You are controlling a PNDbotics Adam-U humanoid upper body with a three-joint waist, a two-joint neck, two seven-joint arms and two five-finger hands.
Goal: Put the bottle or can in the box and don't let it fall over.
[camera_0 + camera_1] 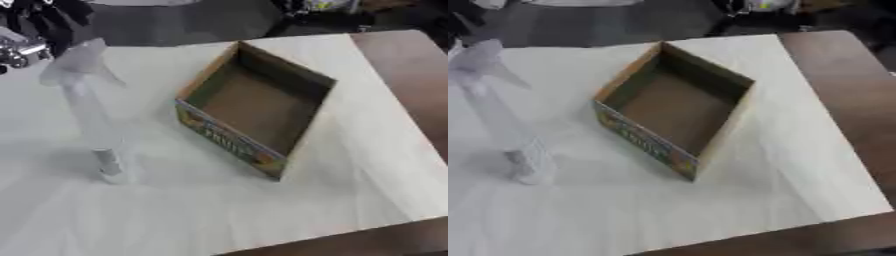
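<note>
Reaching in from upper left, my left hand [52, 22] sits at the top of a clear bottle [92, 115]; blur hides the fingers, grip unreadable. Bottle upright on the table [367, 165], left of the box [254, 107], apart.

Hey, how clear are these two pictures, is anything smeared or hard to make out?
Left eye view: the clear bottle is smeared into a pale streak, as is the left hand above it; the box is soft, and its front print is only partly readable. Right eye view: the same, with the bottle ghostly against the light table and the hand nearly cut off at the top left.
</note>
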